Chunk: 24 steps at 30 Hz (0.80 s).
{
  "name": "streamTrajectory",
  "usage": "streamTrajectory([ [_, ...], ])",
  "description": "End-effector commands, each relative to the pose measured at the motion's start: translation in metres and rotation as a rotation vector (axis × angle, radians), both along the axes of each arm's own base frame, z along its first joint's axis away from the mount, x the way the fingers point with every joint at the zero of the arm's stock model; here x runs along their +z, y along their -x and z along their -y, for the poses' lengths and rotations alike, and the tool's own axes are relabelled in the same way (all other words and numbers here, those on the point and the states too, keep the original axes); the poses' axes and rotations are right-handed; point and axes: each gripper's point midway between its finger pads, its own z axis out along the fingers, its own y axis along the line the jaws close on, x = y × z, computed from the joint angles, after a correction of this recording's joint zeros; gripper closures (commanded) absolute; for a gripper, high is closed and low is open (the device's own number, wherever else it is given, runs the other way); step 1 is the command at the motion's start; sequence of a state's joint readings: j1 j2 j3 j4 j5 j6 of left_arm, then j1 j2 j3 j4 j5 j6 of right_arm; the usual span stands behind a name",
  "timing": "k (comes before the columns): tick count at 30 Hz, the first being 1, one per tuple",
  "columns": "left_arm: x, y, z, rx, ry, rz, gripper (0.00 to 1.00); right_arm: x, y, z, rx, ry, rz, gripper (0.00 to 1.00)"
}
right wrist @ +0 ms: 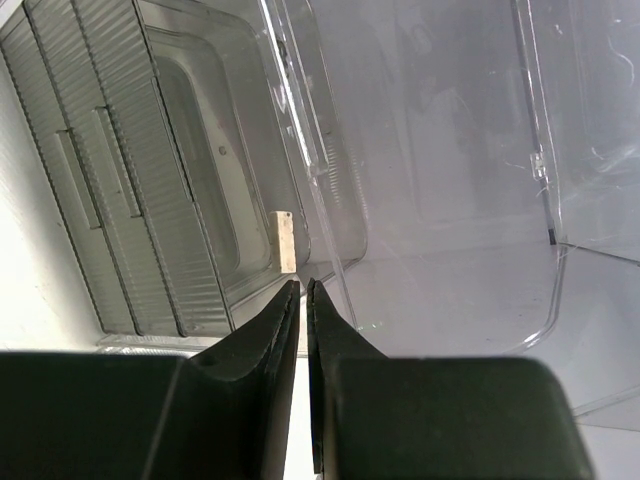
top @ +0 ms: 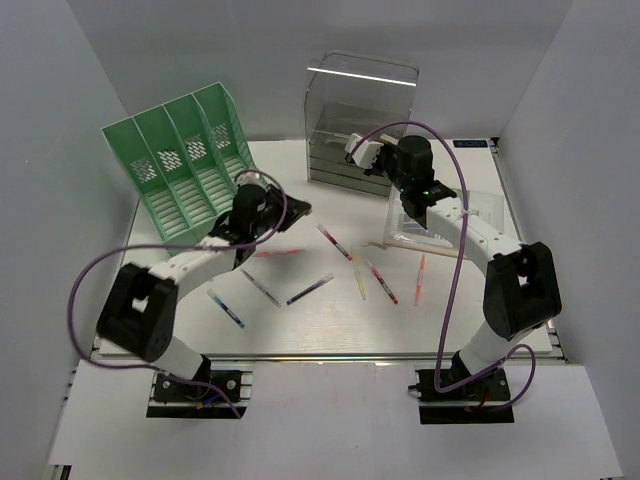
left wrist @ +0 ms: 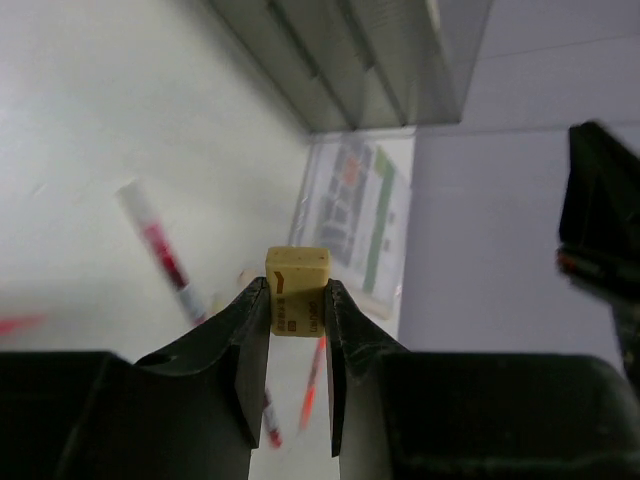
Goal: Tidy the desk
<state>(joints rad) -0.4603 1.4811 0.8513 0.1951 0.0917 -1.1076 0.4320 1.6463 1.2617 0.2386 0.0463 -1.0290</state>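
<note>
Outstretched left claw [left wrist: 298, 305] pinches a yellow eraser [left wrist: 297, 268]; raised right claw [right wrist: 302, 292] nearly closed.

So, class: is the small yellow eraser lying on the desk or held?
Held: the left arm's fingers pinch the eraser from both sides.

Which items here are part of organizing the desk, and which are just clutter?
Job: desk, loose pens, eraser in left gripper, green rack, drawer box beside right gripper.
Just there: purple cables, grey walls.
</note>
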Motion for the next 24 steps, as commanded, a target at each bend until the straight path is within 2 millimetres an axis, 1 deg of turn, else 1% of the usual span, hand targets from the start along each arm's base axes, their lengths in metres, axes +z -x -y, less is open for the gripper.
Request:
streamTrajectory([
  [1,0.091,-0.047,0.027,-0.021,0.192,0.278,1.00,0.059,-0.002,0.008,-0.026,-0.071,0.136,0.87],
  [2,0.079,-0.061,0.035,-0.022,0.202,0.276,1.00,0.060,-0.002,0.009,-0.028,-0.073,0.137,0.87],
  [4,0.081,-0.077,0.044,-0.026,0.228,0.293,1.00,0.062,-0.002,0.009,-0.030,-0.078,0.138,0.87],
  [5,0.081,-0.091,0.052,-0.031,0.245,0.309,1.00,0.062,-0.003,0.009,-0.032,-0.081,0.137,0.87],
  [7,0.081,-0.104,0.058,-0.029,0.263,0.341,1.00,0.062,-0.004,0.009,-0.037,-0.081,0.137,0.87],
  [8,0.089,-0.111,0.063,-0.036,0.278,0.360,1.00,0.063,-0.004,0.009,-0.037,-0.082,0.140,0.87],
  [9,0.074,-0.120,0.067,-0.033,0.272,0.343,1.00,0.065,-0.004,0.009,-0.035,-0.083,0.142,0.87],
  [10,0.074,-0.125,0.069,-0.032,0.274,0.348,1.00,0.066,-0.004,0.009,-0.037,-0.087,0.144,0.87],
  [11,0.080,-0.131,0.070,-0.024,0.284,0.373,1.00,0.067,-0.004,0.008,-0.034,-0.088,0.145,0.87],
  [12,0.076,-0.137,0.071,-0.019,0.292,0.392,1.00,0.068,-0.004,0.009,-0.034,-0.089,0.148,0.87],
  [18,0.088,-0.150,0.067,0.025,0.321,0.537,1.00,0.070,-0.004,0.007,-0.029,-0.096,0.147,0.87],
  [21,0.090,-0.157,0.064,0.054,0.292,0.591,1.00,0.070,-0.005,0.008,-0.030,-0.098,0.147,0.87],
  [22,0.094,-0.159,0.061,0.070,0.288,0.618,1.00,0.070,-0.004,0.006,-0.027,-0.100,0.147,0.87],
  [24,0.094,-0.162,0.059,0.083,0.256,0.662,1.00,0.069,-0.005,0.006,-0.027,-0.099,0.144,0.87],
])
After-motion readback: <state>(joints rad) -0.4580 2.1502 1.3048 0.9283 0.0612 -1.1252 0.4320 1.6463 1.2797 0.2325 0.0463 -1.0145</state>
